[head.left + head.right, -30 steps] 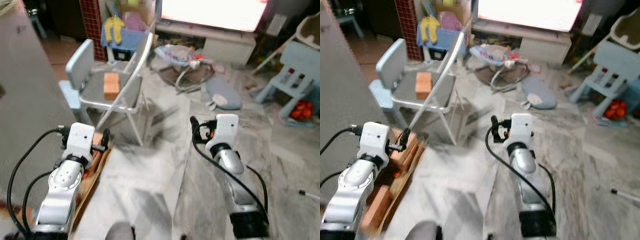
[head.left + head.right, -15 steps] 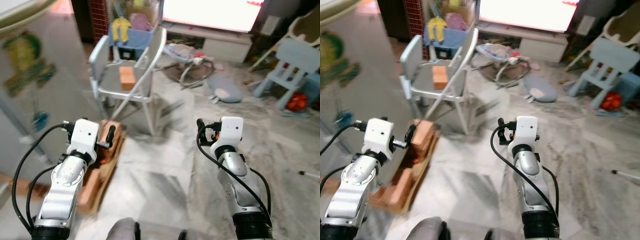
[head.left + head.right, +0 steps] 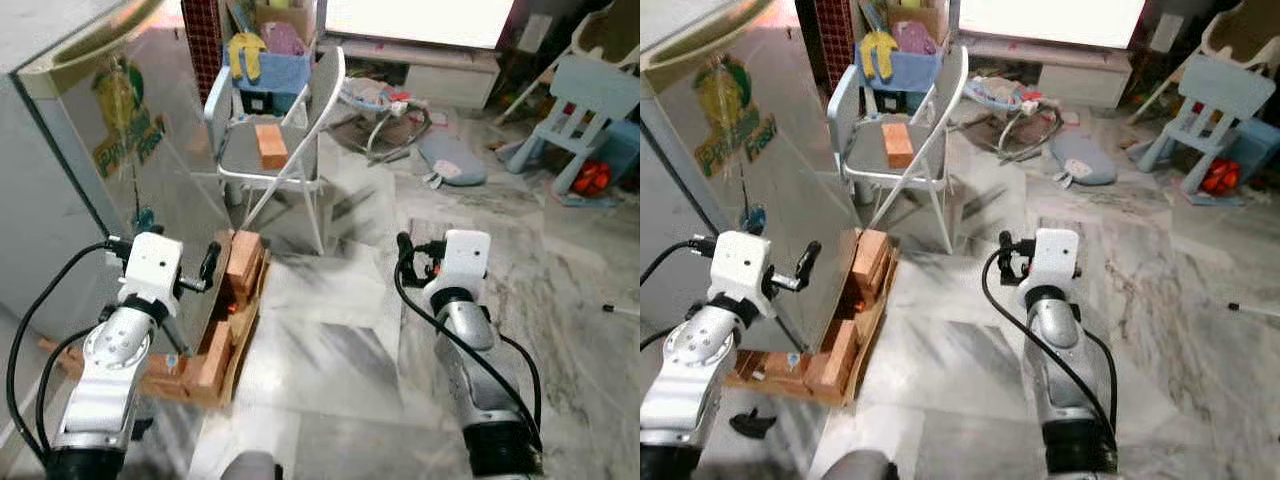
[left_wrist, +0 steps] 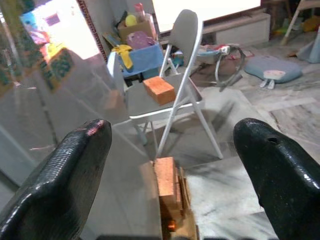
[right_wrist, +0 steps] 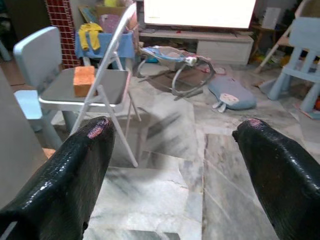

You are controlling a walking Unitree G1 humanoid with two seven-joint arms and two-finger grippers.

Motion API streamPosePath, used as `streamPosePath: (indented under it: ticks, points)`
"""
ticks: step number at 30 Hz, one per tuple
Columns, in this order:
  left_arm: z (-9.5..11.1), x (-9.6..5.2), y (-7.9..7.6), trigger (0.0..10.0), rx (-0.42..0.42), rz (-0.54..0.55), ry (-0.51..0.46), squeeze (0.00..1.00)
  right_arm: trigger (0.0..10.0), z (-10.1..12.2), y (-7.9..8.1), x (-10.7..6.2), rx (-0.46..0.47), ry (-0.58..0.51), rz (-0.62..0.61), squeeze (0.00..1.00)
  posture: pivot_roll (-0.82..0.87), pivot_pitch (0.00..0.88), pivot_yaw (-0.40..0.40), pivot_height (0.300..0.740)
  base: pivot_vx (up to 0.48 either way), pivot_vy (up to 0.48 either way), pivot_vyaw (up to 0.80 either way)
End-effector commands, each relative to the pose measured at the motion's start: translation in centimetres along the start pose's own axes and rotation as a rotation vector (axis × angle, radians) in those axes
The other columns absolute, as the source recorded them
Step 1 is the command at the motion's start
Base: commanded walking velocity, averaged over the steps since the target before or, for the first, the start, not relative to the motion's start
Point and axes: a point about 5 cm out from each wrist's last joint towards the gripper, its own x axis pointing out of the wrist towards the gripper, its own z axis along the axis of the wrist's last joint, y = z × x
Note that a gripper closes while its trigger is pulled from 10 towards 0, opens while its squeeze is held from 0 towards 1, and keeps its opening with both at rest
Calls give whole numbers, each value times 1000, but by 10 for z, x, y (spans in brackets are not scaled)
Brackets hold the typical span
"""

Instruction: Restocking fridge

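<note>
Fridge [image 3: 90, 170] now nearer left end effector [image 4: 170, 145], both spread empty

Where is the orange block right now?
The orange block lies on the seat of the grey folding chair, ahead and to the robot's left, just past the fridge.

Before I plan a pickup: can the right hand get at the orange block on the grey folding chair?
Probably not yet. The right hand hangs open over bare floor, well short of the grey folding chair holding the orange block; nothing blocks the way.
</note>
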Motion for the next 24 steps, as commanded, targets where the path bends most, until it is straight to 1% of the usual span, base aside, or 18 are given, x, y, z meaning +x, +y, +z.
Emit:
streamPosePath:
  ticks: [1, 4, 7, 8, 10, 13, 15, 16, 19, 20, 22, 24]
  points:
    - [1, 2, 1, 10000, -13, 2, -5, 0, 10000, 5, -4, 0, -2, -28, -20, 0, 130, 0, -27, 740, 0, 0, 0]
    - [-2, 2, 4, 10000, -29, 28, 3, 0, 10000, 5, -5, -1, 4, -24, -28, 0, 129, 0, -27, 740, 0, 0, 0]
    - [-4, 1, 5, 10000, -34, 45, 16, 0, 10000, 3, -6, -2, -4, -18, -30, 0, 127, 0, -28, 740, 0, 426, 0]
    - [-4, 2, 5, 10000, -22, 38, 9, 0, 10000, 3, -7, -3, -9, -15, -33, 0, 127, 0, -29, 740, 0, 428, 0]
    - [-4, 1, 4, 10000, -23, 29, 0, 0, 10000, 3, -8, -3, -13, -14, -37, 0, 127, 0, -29, 740, 0, 426, 0]
    - [-3, 1, 3, 10000, -56, 35, -22, 0, 10000, 2, -9, -6, -13, -10, -37, 0, 126, 0, -31, 740, 252, 409, 0]
    - [-5, -1, 4, 10000, -79, 54, -19, 0, 10000, 2, -9, -11, -11, -14, -31, 0, 125, 0, -32, 740, 345, 334, 0]
    - [-6, -3, 4, 10000, -111, 61, -21, 0, 10000, 3, -10, -16, -16, -22, -24, 0, 125, 0, -32, 740, 394, 274, 0]
    - [-13, -11, 7, 10000, -177, 112, 34, 0, 10000, -1, -12, -30, -44, -25, -12, 0, 127, 0, -34, 740, 424, 0, 0]
    - [-15, -13, 7, 10000, -186, 127, 54, 0, 10000, -2, -13, -34, -50, -24, -8, 0, 128, 0, -35, 740, 405, 255, 0]
    - [-14, -22, 2, 10000, -182, 119, 40, 0, 10000, -9, -17, -44, -73, -9, -10, 0, 133, 0, -37, 740, 0, 0, 0]
    - [-16, -26, -1, 10000, -200, 121, 48, 0, 10000, -12, -20, -46, -73, 4, -19, 0, 136, 0, -38, 740, 0, 0, 0]
